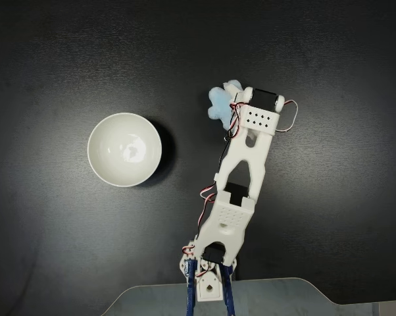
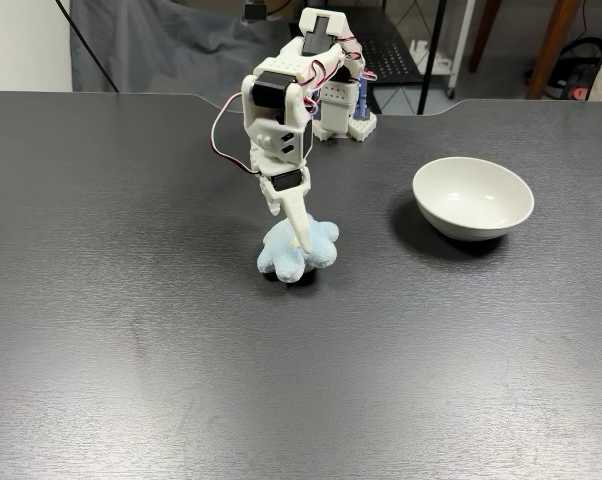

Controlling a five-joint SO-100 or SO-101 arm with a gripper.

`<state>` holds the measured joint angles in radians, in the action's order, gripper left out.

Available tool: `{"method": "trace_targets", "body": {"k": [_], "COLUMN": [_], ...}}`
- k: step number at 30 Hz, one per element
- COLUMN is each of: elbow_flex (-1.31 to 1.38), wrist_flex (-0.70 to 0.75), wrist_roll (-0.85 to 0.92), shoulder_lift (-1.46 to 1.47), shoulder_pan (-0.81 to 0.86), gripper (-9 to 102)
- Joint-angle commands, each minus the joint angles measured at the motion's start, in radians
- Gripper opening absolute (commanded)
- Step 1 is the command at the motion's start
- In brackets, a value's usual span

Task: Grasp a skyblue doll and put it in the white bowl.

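End effector (image 2: 299, 240) sits down on the skyblue doll (image 2: 297, 250), grip unclear; white bowl (image 2: 472, 197) well apart, bare bench (image 2: 131, 330) between.

In a fixed view the skyblue doll (image 2: 297, 250) lies on the table (image 2: 131, 350), the white bowl (image 2: 473, 197) well right.

My base stands on a dark grey table (image 2: 131, 350) with a faint grain, its far edge notched. Behind it I see a grey cloth (image 2: 161, 60) draped over something, a black perforated panel, a black stand leg (image 2: 436, 55) and brown wooden legs (image 2: 559, 35).
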<state>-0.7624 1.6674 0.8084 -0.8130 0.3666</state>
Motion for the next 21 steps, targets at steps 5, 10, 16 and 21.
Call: {"method": "trace_targets", "body": {"k": [5, 10, 16, 21], "elbow_flex": [0.067, 0.072, 0.103, 0.181], "wrist_flex": [-0.006, -0.008, -0.023, -0.101], "wrist_roll": [0.006, 0.005, 0.003, 0.005], "shoulder_lift": [0.021, 0.061, 0.115, 0.133], "shoulder_pan": [-0.003, -0.005, -0.005, 0.0], "gripper": [63, 63, 63, 63]}}
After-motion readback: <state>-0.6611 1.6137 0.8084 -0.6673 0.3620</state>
